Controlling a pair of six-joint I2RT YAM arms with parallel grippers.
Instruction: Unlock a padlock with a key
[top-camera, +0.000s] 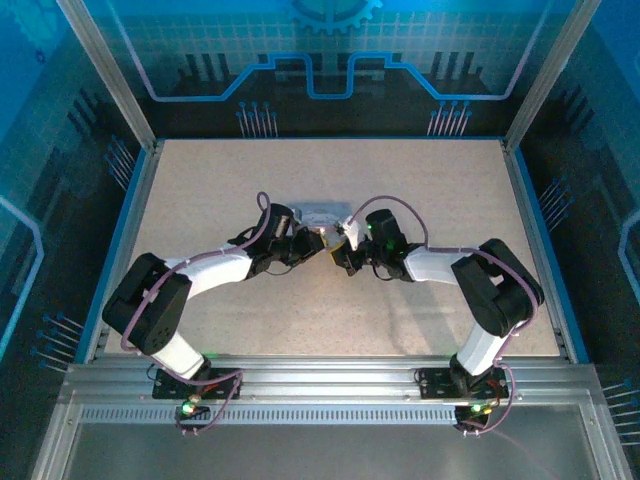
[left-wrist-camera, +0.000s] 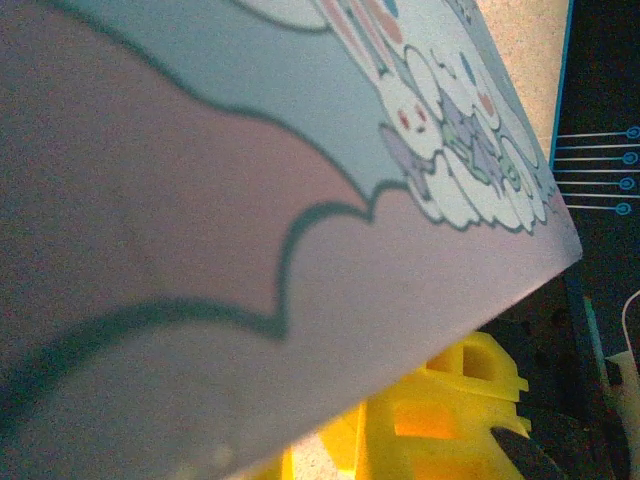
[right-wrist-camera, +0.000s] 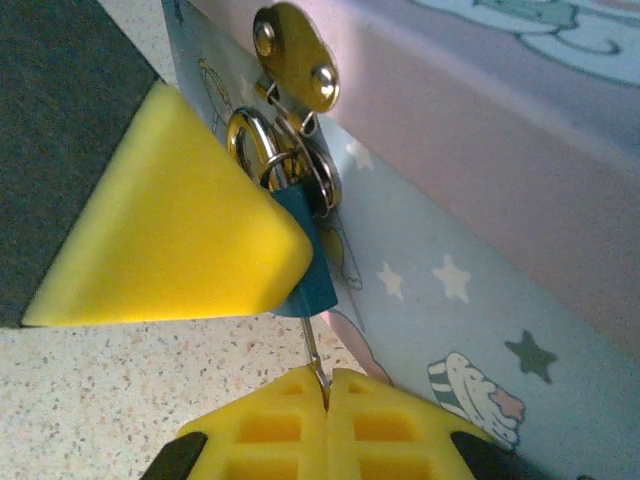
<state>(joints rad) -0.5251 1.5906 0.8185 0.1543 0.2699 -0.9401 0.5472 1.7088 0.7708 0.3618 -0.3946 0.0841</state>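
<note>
One tiny dark blue padlock hangs on the hasp of the lilac cartoon-printed tin, midway across the speckled table. The right gripper pinches its thin metal key in closed fingers. The left gripper is slightly open.

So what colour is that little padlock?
The padlock is dark teal-blue; the right wrist view shows it best.

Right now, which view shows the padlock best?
Right wrist: the padlock hangs close-up at the hasp of the tin, partly behind a yellow pad. From above it is too small to make out; the left wrist faces the tin's printed lid.
</note>
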